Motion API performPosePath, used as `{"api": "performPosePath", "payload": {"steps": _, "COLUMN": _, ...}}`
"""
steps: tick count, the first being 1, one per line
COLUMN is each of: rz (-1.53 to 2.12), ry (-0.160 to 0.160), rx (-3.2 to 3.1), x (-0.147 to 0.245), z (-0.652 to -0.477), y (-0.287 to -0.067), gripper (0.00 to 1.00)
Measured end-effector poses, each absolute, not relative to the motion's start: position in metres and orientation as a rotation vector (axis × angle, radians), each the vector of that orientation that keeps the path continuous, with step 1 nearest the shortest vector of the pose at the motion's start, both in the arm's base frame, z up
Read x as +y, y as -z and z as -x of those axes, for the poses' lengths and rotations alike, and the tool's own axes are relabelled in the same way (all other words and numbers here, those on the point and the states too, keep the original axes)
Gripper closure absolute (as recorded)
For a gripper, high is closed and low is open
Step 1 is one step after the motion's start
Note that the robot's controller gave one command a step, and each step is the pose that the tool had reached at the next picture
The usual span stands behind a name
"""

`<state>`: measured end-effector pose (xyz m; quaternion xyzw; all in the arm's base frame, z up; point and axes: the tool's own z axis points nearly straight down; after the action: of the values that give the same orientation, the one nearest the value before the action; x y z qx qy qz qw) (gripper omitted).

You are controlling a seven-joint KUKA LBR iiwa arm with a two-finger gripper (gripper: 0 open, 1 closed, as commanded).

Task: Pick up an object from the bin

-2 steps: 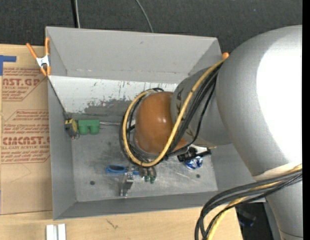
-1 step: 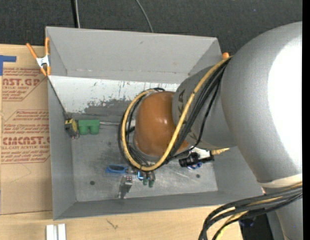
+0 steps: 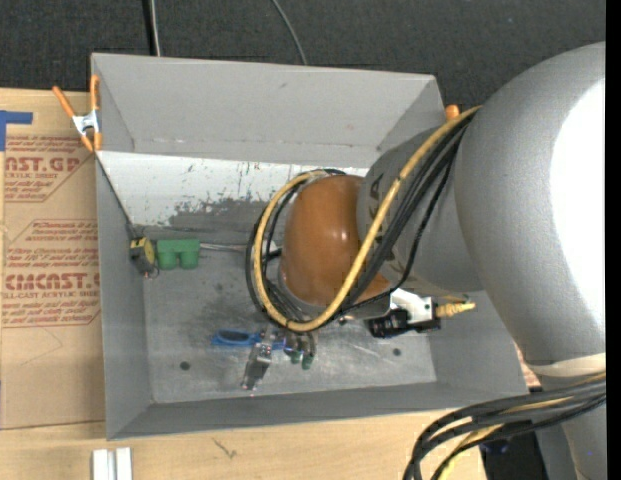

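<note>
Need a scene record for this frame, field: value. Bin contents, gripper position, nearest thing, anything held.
container: grey metal bin
arm: reaches in from the view's right, orange wrist cover over mid-bin
gripper: gripper low over the floor, near the front wall, about mid-width
nearest thing: small blue piece on the floor, just to the view's left of the gripper; contact cannot be told
other things: green block by the left wall; small black-and-yellow piece on its left side
held: cannot tell

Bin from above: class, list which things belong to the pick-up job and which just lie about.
Job: grey bin; gripper, low near its front wall; small blue thing beside the gripper.
Lying about: green block by the left wall; small black-and-yellow piece next to it.
</note>
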<state>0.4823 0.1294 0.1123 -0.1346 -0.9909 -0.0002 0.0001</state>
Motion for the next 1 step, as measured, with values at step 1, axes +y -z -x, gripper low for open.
{"api": "performPosePath", "payload": {"steps": 1, "rz": 0.404, "ry": 0.002, "rx": -3.125, "x": 0.1318, "z": -0.482, "y": -0.0718, "gripper": 0.0}}
